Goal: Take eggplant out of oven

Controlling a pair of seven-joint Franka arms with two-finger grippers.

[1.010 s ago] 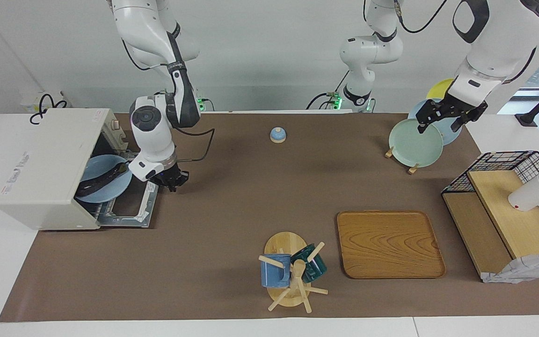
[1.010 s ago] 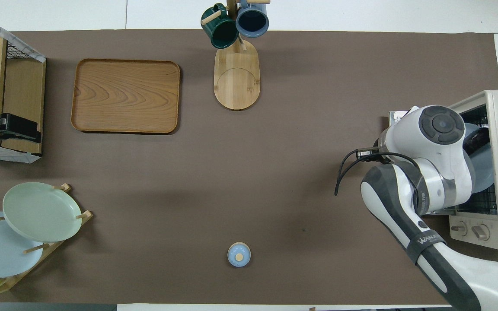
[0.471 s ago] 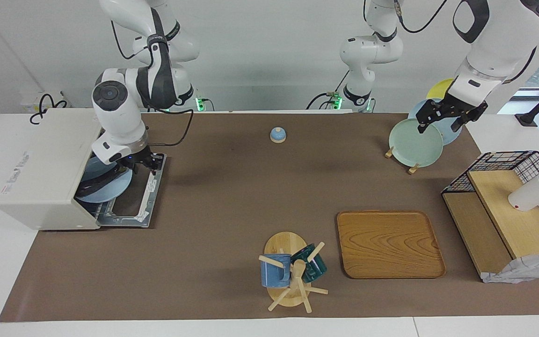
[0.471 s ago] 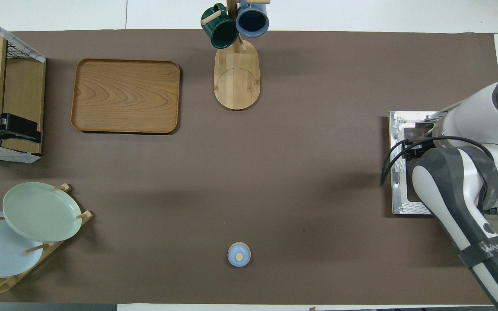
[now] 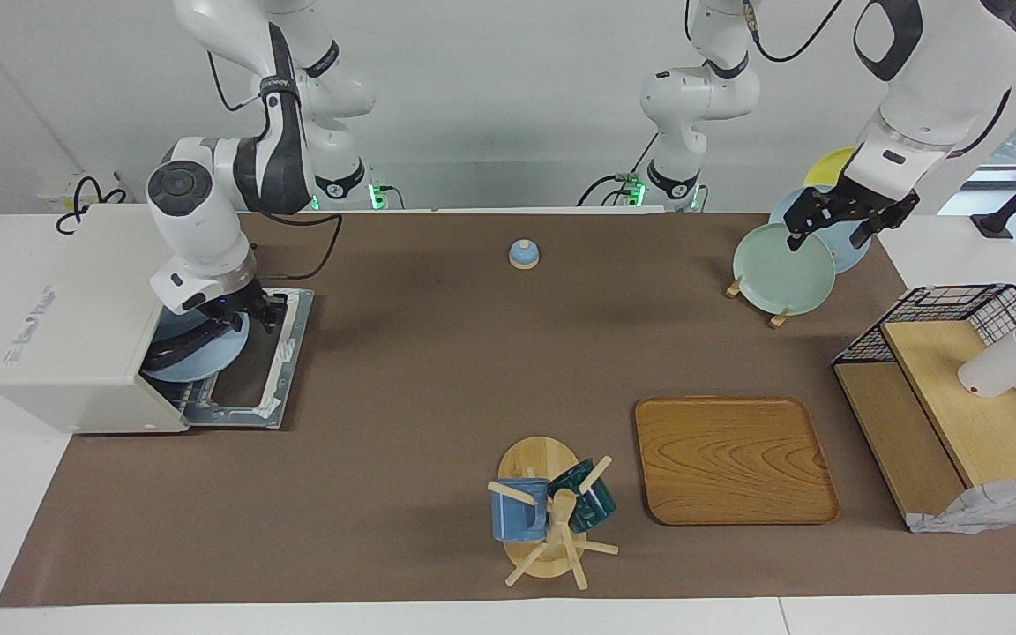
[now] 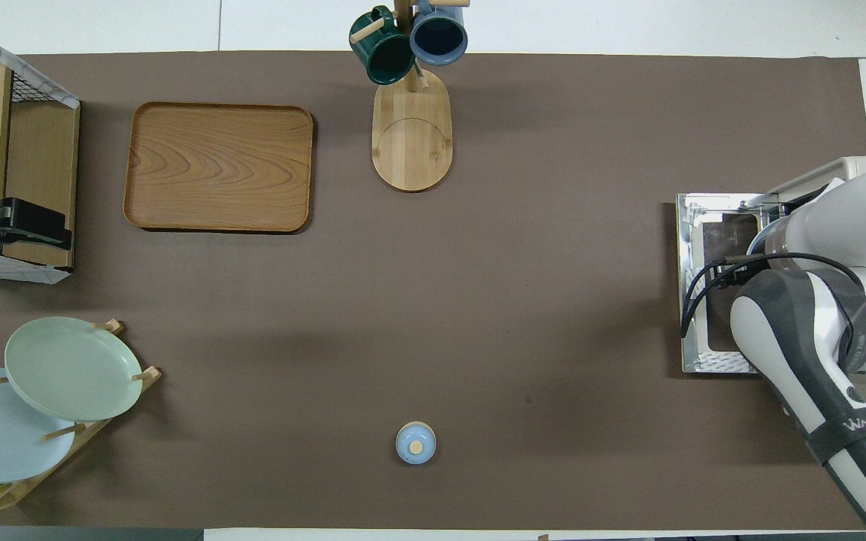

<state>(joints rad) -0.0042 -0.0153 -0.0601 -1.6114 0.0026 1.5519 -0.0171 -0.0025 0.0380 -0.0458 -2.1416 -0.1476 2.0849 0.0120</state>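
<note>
Right gripper [image 5: 248, 310]: you see it at the mouth of the oven [image 5: 85, 309], over the blue plate [image 5: 208, 357] and the end of the eggplant [image 5: 186, 346] nearer the robots; you cannot tell how wide its fingers stand, nor whether they touch the eggplant.
Eggplant: it lies on the blue plate, which pokes out of the oven over the dropped door [image 5: 252, 375].
Key relation: the eggplant lies just below the right gripper, running from it away from the robots; its long axis crosses the oven mouth slantwise.
Nearer arm: the right arm, by far.
Left gripper [image 5: 834, 225]: it waits wide open beside the plate rack [image 5: 773, 265] at the other end of the bench [image 5: 437, 370].
Change from a second ago: the right gripper hung over the door's edge then; it has since swung in over the plate.
</note>
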